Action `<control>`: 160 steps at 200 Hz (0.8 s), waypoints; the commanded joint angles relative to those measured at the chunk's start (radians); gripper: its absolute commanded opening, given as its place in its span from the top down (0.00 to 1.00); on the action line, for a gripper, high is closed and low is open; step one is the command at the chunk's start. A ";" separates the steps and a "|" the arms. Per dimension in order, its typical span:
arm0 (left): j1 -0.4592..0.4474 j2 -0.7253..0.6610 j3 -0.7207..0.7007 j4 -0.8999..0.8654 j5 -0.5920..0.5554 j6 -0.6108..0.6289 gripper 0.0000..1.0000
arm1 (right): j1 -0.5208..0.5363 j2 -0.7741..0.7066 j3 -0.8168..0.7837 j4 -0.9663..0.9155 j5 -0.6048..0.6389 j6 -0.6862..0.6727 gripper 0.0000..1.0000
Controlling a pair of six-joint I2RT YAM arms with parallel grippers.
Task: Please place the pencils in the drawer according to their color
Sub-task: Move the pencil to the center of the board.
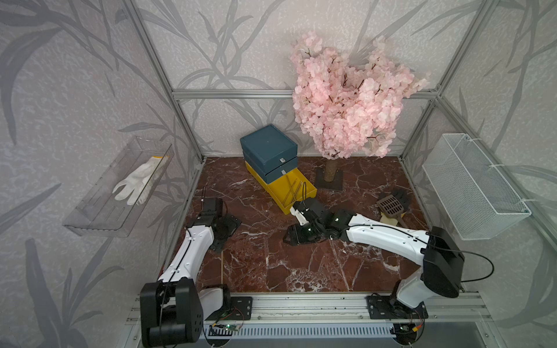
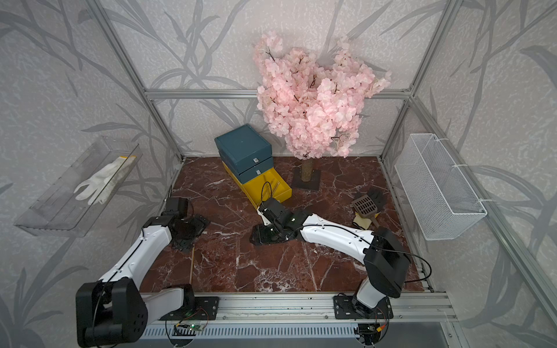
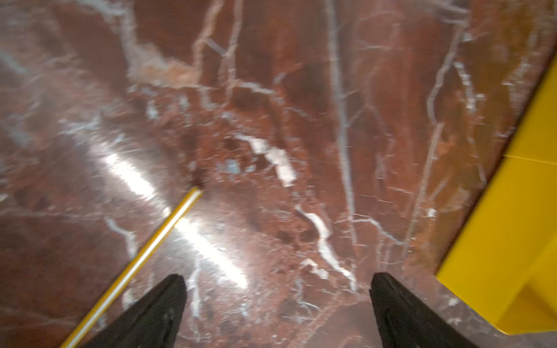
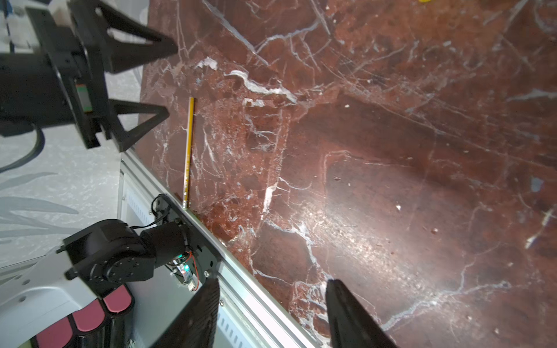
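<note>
Left tool [image 3: 275, 280] gapes wide, empty, just beside yellow pencil [image 3: 135, 264] on counter [image 3: 271, 90]. Right tool [image 4: 271, 283] partly spread, holding nothing.

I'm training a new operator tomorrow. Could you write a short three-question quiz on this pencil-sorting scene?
1. True or false: the bottom yellow plastic drawer of the small dark teal three-drawer chest stands pulled open.
2. Multiple choice: which is nearer the lone thin yellow pencil lying on the red marble tabletop? A) the left claw; B) the right claw; C) both equally near.
3. Fill in: the right claw, its jaws apart, holds ____.

Key: 1 true; 2 A; 3 nothing.
</note>
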 commanded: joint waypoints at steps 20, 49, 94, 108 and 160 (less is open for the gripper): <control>0.122 -0.099 -0.047 -0.131 -0.046 0.054 0.00 | -0.004 -0.092 -0.044 0.037 0.031 -0.034 0.40; 0.144 -0.097 -0.027 -0.159 -0.063 0.068 0.00 | -0.006 -0.102 -0.040 0.023 0.019 -0.091 0.40; 0.147 -0.004 -0.006 -0.186 -0.050 0.080 0.00 | -0.040 -0.128 -0.050 -0.007 -0.001 -0.144 0.40; 0.147 0.000 -0.030 -0.167 -0.024 0.075 0.00 | -0.092 -0.141 -0.061 -0.010 -0.025 -0.144 0.40; 0.132 0.004 -0.148 -0.048 0.137 0.013 0.00 | -0.218 -0.169 -0.066 -0.026 -0.105 -0.151 0.40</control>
